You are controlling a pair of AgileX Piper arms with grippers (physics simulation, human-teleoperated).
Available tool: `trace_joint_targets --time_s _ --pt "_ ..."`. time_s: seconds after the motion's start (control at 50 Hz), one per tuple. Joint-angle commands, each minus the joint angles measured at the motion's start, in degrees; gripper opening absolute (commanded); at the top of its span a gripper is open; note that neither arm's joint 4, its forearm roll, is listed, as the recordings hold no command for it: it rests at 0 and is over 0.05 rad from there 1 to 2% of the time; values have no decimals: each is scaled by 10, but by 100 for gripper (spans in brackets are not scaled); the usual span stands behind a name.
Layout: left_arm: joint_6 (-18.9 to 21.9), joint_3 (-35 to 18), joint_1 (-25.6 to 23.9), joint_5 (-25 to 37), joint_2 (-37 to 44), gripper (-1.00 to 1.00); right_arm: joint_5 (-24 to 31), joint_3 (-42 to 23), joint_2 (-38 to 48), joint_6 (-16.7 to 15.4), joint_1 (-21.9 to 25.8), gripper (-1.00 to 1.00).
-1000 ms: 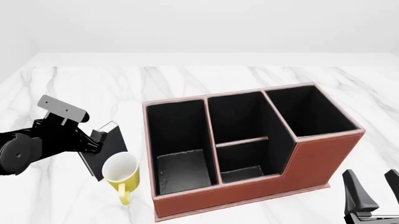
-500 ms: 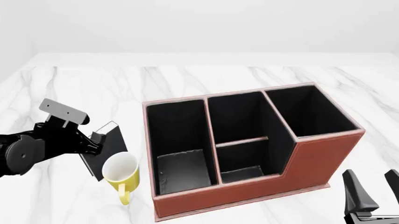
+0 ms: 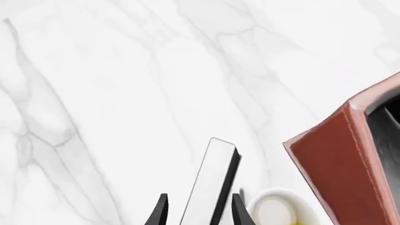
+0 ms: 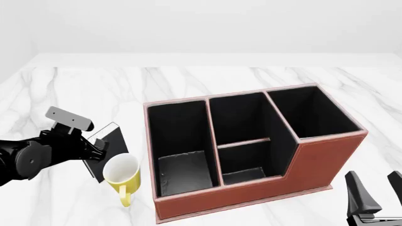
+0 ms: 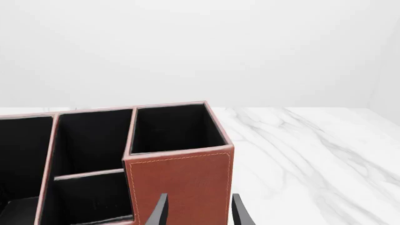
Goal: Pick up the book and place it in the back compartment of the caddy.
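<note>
counter [image 4: 207, 77]: white marble, everything is carried on it.

caddy [image 4: 326, 162]: big reddish-brown box with black lining, seen right of the book. The back compartment [image 4: 244, 175] is the far middle cell behind the small front one, with nothing visible in it.

left gripper [image 4: 94, 145]: brought in from the left at the book's top edge. In the left wrist view the fingers [image 3: 161, 212] are seen either side of the book; actual contact can't be told, but a gap looks to be left, so they're probably still apart.

right gripper [image 5: 196, 211]: parked low near the caddy's tall end, fingers spread, nothing held.

book [image 4: 108, 149]: thin black thing stood upright on the counter, tilted a bit, between the left gripper and the mug, not lifted yet.

yellow mug [image 4: 122, 175]: sat just beside the book, possibly touching it.

what could go wrong: book is thin and stood on edge, so it could get tipped over if one finger lands first. The mug could be knocked too, being that close. A shallow pinch near the top could let the book swing or slip on the way to the cell.
</note>
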Motion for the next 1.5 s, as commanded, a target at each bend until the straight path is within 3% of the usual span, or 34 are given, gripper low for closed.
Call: trace_joint_targets --time_s 0.02,0.56,0.58,0.62,0.66,0.68,0.88,1.26,1.5 --pt "-3 3 -2 -13 13 100 0 0 0 0 0 100" --pt "-7 8 -9 -52 66 100 0 0 0 0 0 100" --pt "-3 13 -11 -56 61 -100 0 0 0 0 0 100" --pt "-4 16 -12 -56 72 -100 0 0 0 0 0 100" --pt "22 6 15 -68 85 -100 0 0 0 0 0 100" --pt "9 6 5 -61 78 -100 0 0 0 0 0 100" --pt "39 -14 36 -32 60 -100 0 0 0 0 0 100" --pt "66 -38 39 13 21 -100 0 0 0 0 0 100" --pt "78 -119 28 142 -86 -100 0 0 0 0 0 100"
